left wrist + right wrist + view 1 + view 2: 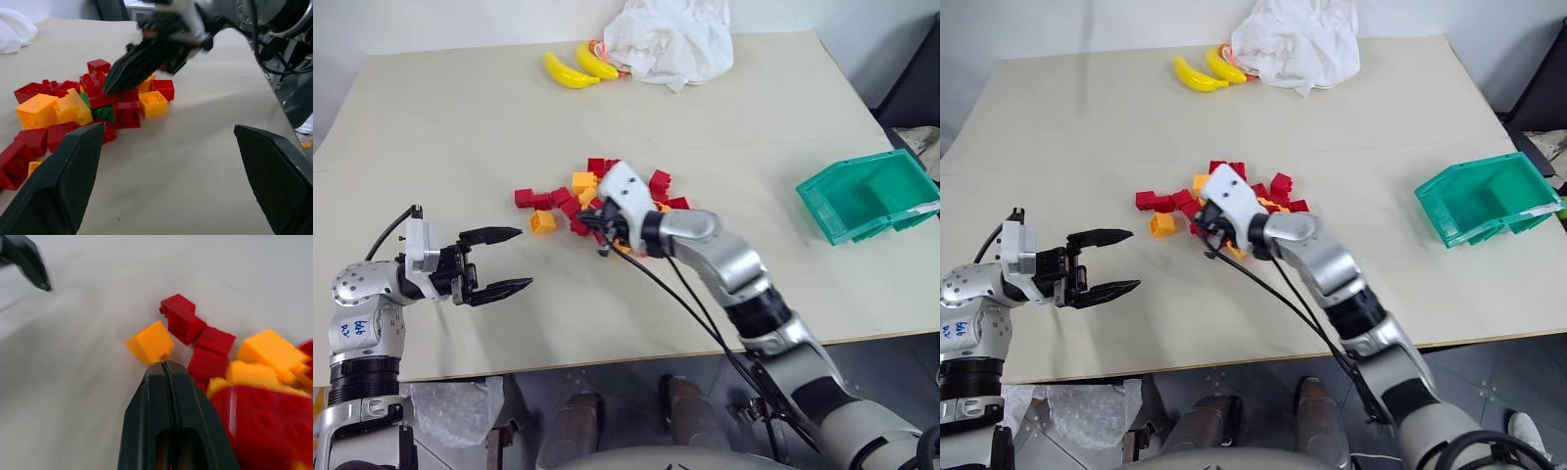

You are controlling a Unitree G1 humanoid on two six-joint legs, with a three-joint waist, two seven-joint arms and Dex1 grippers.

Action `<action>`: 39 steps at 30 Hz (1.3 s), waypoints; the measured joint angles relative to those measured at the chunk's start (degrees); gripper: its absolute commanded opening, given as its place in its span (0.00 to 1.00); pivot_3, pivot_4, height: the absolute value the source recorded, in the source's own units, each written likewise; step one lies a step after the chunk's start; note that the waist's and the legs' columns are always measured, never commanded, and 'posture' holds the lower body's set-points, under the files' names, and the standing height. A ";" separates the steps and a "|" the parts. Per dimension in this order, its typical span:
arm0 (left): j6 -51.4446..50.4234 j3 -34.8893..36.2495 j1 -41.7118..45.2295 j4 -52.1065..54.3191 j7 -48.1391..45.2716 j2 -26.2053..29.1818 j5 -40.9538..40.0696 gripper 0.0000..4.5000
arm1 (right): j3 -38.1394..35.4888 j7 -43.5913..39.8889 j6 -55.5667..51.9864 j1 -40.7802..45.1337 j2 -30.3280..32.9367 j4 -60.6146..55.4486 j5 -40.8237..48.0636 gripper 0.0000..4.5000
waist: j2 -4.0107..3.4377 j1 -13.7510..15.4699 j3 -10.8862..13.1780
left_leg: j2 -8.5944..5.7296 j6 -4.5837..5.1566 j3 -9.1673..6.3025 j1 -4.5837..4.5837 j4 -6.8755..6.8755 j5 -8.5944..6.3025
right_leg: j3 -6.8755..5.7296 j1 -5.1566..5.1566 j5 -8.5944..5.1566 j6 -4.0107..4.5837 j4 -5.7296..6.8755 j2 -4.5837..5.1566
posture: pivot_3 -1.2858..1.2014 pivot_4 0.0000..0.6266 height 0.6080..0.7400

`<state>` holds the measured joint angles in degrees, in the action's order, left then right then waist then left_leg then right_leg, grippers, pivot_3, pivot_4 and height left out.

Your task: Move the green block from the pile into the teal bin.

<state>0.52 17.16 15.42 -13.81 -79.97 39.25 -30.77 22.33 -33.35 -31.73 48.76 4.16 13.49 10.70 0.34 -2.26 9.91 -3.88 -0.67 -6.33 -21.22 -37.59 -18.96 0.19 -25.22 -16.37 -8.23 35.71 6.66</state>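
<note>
**Silver Arms, Black Fingers**

Both arms are silver-grey metal with black ribbed joint bands. Each wrist carries a white boxy housing. The left end effector (514,259) has two tapered black textured fingers; blue handwritten marks sit on its forearm. Black cables trail along the right arm to the right end effector (165,367).

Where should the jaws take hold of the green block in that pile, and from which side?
Probably from above, jaws closing across two opposite side walls of the green block. It lies on its side, wedged between red bricks and an orange-yellow brick in the pile, so its sides are mostly blocked. The right gripper, jaws shut, would need to open first.
</note>
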 measured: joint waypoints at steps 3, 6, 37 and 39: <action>0.00 0.76 -1.24 0.66 1.42 -0.03 -0.20 1.00 | -0.17 1.84 2.52 3.50 -3.68 8.67 -2.22 0.00 | 0.00 -0.47 0.00 | -0.01 0.00 0.00 -0.01 -0.04 0.00 | 0.00 -0.04 0.01 0.02 0.11 0.00 | 0.52 0.24 1.00; 0.25 1.04 -2.06 1.96 3.07 -0.25 -0.25 1.00 | -0.88 6.29 6.40 7.30 -5.41 19.44 -5.77 0.00 | 0.00 -0.89 0.00 | -0.02 -0.01 -0.01 0.00 -0.12 0.00 | 0.02 -0.03 0.01 0.03 0.18 0.01 | 0.52 0.24 1.00; 0.90 0.85 -1.13 1.95 6.56 -1.04 -0.60 1.00 | -16.07 -21.44 -1.11 -9.93 31.62 -11.41 1.13 0.00 | 0.01 0.80 0.00 | -0.01 0.08 0.29 -0.10 -0.36 -0.06 | 0.17 -0.06 0.03 0.00 -0.06 0.03 | 0.52 0.24 1.00; 0.90 0.80 -1.09 2.01 6.56 -1.06 -0.62 1.00 | -19.05 -23.94 0.48 -11.09 33.40 -11.62 3.39 0.00 | 0.01 0.69 0.00 | 0.02 0.07 0.33 -0.09 -0.35 -0.06 | 0.20 -0.07 0.03 0.00 -0.05 0.01 | 0.52 0.24 1.00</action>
<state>1.42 17.96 14.33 -11.80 -73.41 38.19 -31.40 3.28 -57.28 -31.25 37.67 37.56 1.87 14.09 0.35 -1.57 9.91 -3.86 -0.59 -5.99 -21.31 -37.94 -19.02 0.39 -25.29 -16.34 -8.23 35.66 6.67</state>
